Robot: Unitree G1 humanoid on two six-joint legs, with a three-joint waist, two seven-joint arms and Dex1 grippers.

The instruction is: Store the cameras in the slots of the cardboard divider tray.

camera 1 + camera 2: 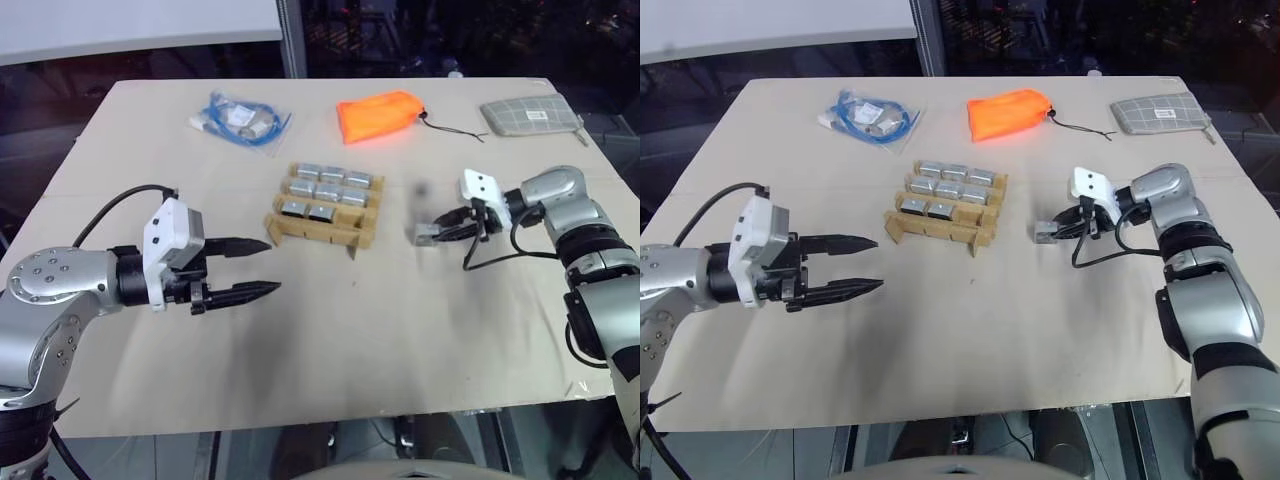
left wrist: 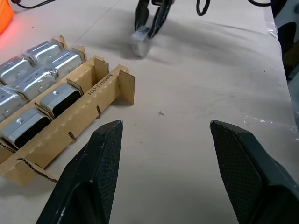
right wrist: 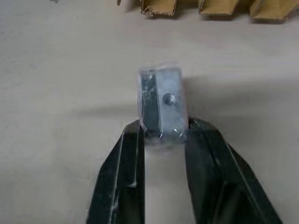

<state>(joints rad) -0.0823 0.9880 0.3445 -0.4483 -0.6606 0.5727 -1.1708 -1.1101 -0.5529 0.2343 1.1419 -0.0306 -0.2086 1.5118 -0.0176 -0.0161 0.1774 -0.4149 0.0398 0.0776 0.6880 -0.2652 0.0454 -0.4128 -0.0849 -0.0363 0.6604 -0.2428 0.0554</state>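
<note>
The cardboard divider tray point(image 1: 322, 236) sits mid-table with several silver-grey cameras point(image 1: 330, 186) in its slots; its front right slot holds nothing. To the right of the tray, my right gripper point(image 1: 432, 234) is shut on another camera point(image 3: 163, 98), low over the tabletop and apart from the tray. The left wrist view shows that held camera point(image 2: 141, 39) beyond the tray's corner. My left gripper point(image 1: 272, 265) hovers open and empty left of the tray's front, pointing toward it.
Along the table's far side lie a clear bag with a blue cable point(image 1: 240, 122), an orange pouch point(image 1: 378, 117) and a grey checked pouch point(image 1: 531, 114). Bare tabletop stretches from the tray to the near edge.
</note>
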